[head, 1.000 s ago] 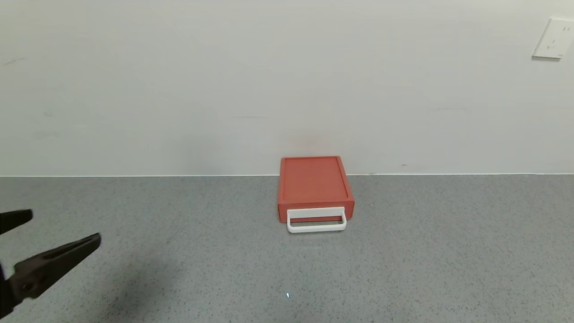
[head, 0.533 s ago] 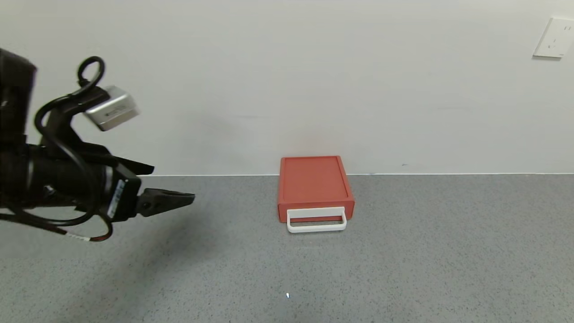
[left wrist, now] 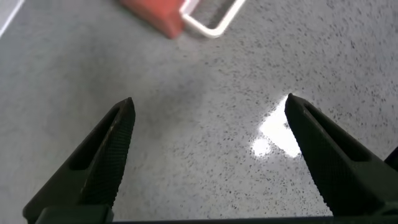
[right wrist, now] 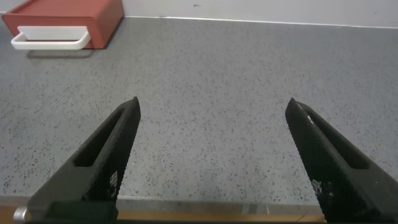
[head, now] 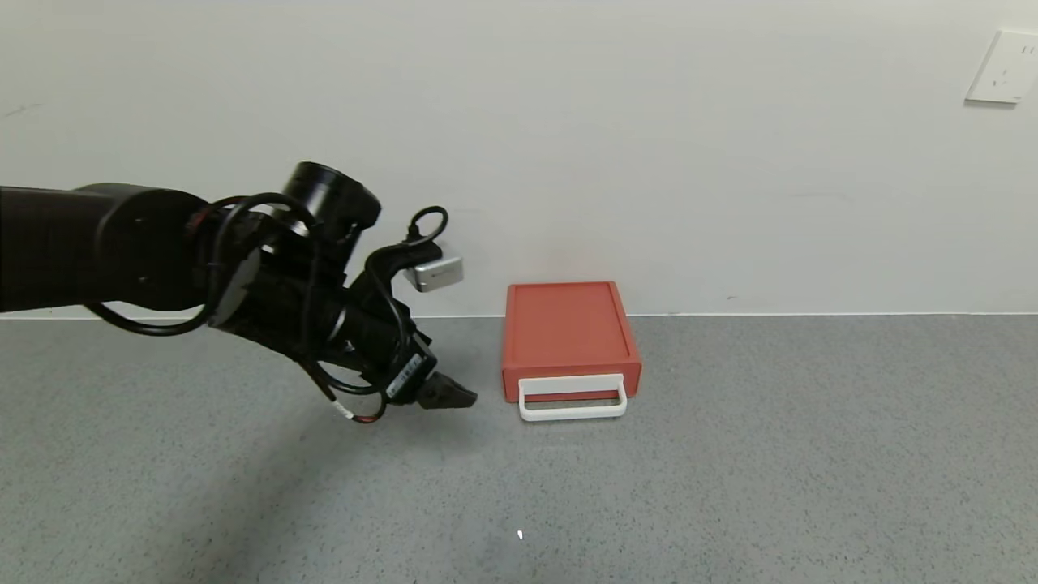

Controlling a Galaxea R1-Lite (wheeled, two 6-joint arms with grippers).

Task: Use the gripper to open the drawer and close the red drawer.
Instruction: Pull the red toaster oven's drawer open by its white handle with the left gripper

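Note:
The small red box (head: 568,332) sits on the grey counter against the wall, its drawer shut, with the white loop handle (head: 572,399) on its front. My left gripper (head: 454,397) hangs well above the counter a short way left of the handle, apart from it, pointing toward it. In the left wrist view the left gripper (left wrist: 208,109) is open and empty, with the box corner (left wrist: 155,12) and handle (left wrist: 211,18) ahead. The right gripper (right wrist: 211,112) is open and empty over the counter, far from the box (right wrist: 68,15); it is out of the head view.
The grey speckled counter (head: 730,470) runs wide around the box. A white wall stands right behind it, with a white socket plate (head: 1001,66) at the upper right. The counter's front edge (right wrist: 205,214) shows in the right wrist view.
My left arm has swung in from the far left, moved right and down, and now sits close to the drawer handle. The box has not moved.

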